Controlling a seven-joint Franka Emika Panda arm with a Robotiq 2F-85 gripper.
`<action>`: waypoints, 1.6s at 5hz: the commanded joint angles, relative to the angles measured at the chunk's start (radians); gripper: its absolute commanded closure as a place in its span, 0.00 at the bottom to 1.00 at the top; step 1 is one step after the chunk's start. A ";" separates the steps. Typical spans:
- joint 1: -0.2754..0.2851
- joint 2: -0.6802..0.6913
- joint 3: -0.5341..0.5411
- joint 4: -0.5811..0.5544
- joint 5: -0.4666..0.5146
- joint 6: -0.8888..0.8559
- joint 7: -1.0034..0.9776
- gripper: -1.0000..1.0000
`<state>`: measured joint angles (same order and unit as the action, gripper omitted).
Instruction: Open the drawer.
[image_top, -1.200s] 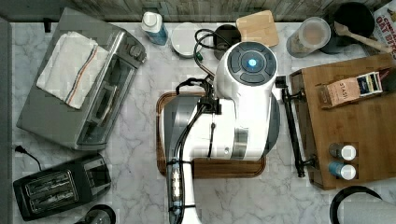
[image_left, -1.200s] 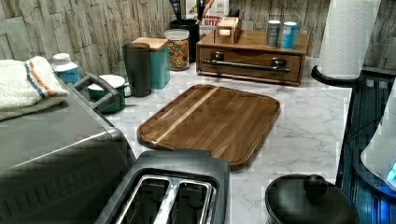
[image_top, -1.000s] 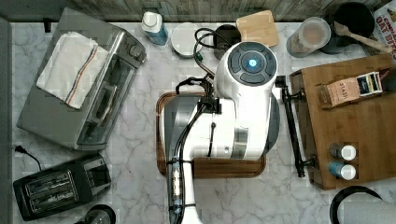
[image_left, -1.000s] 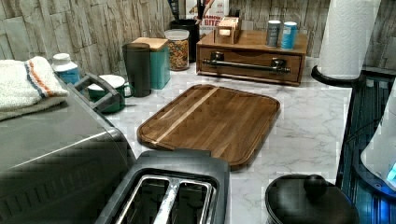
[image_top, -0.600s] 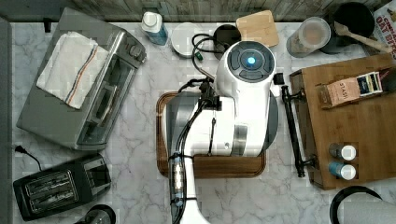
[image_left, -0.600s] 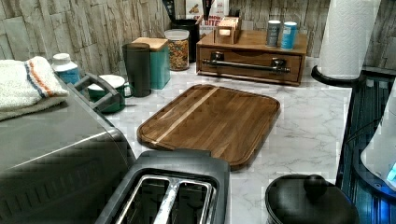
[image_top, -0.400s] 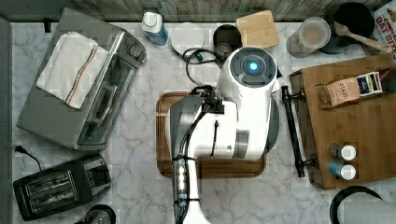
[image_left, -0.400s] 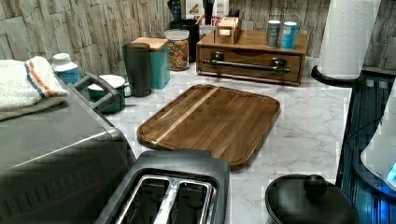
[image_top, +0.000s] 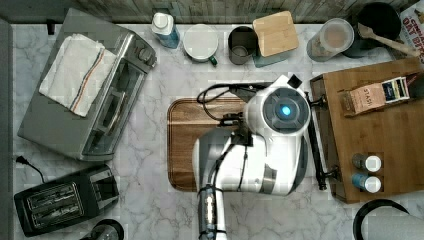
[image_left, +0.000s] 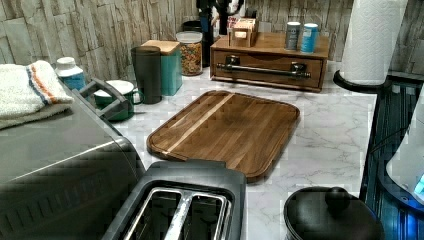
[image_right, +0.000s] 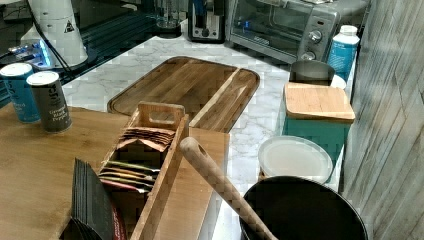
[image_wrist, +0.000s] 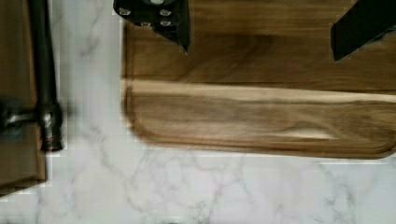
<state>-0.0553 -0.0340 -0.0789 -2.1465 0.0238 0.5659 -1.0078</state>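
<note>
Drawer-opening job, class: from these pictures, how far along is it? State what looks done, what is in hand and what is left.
Done: nothing yet; the drawer looks shut in the left view. In hand: the claw hangs open above the wooden tray, with the black bar handle off to one side, untouched. Left: reach the handle, grip it and pull the drawer out.

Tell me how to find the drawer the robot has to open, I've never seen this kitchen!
Look at the marble counter and find the big dark wooden tray lying flat in the middle. Just beyond the tray, near the stone wall in the left view, sits a low wooden cabinet with two small shakers on top. The drawer is its front, the only thing there with a long black bar handle.
</note>
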 joint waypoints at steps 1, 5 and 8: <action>-0.103 0.054 -0.082 -0.066 -0.045 0.122 -0.244 0.00; -0.136 0.083 -0.159 -0.199 -0.076 0.450 -0.401 0.00; -0.176 0.156 -0.184 -0.175 -0.007 0.516 -0.463 0.00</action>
<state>-0.1866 0.1062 -0.2300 -2.3320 -0.0120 1.0469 -1.3848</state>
